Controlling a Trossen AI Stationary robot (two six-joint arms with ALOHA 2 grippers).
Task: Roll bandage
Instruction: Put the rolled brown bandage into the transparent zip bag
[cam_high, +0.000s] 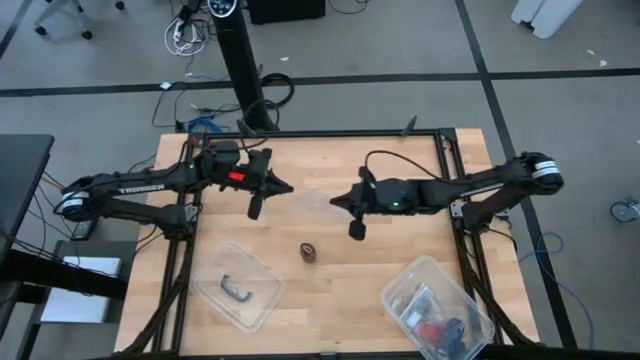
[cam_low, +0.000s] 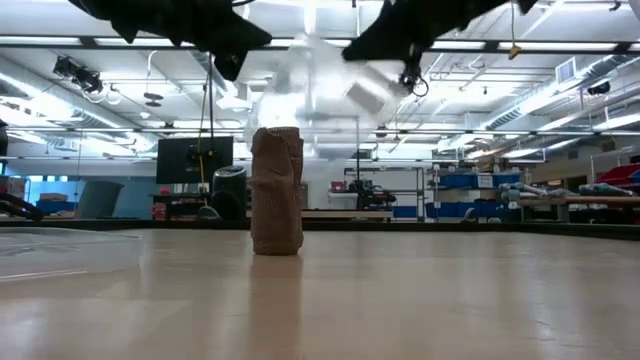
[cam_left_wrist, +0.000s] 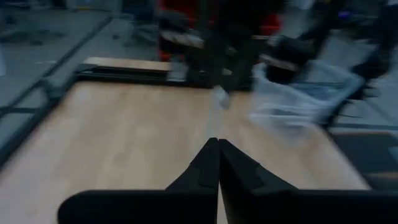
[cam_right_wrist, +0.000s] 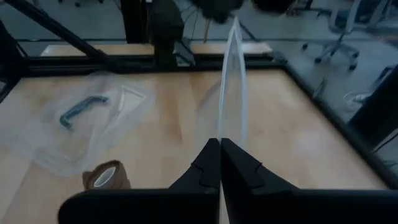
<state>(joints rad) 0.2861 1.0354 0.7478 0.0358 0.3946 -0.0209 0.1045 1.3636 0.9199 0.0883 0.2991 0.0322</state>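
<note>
The bandage (cam_high: 309, 252) is a small brown roll that stands upright on one end on the wooden table, near the middle and toward the near edge. It also shows in the low view (cam_low: 277, 190) and the right wrist view (cam_right_wrist: 107, 176). My left gripper (cam_high: 255, 210) hangs shut above the table, up and to the left of the roll, with nothing between its fingers (cam_left_wrist: 217, 146). My right gripper (cam_high: 356, 230) hangs shut above the table just right of the roll, holding a clear plastic bag.
A clear plastic lid with a black handle (cam_high: 240, 288) lies near the front left of the table. A clear tub (cam_high: 436, 310) holding small items sits at the front right. Black frame rails (cam_high: 445, 150) border the table's sides and back.
</note>
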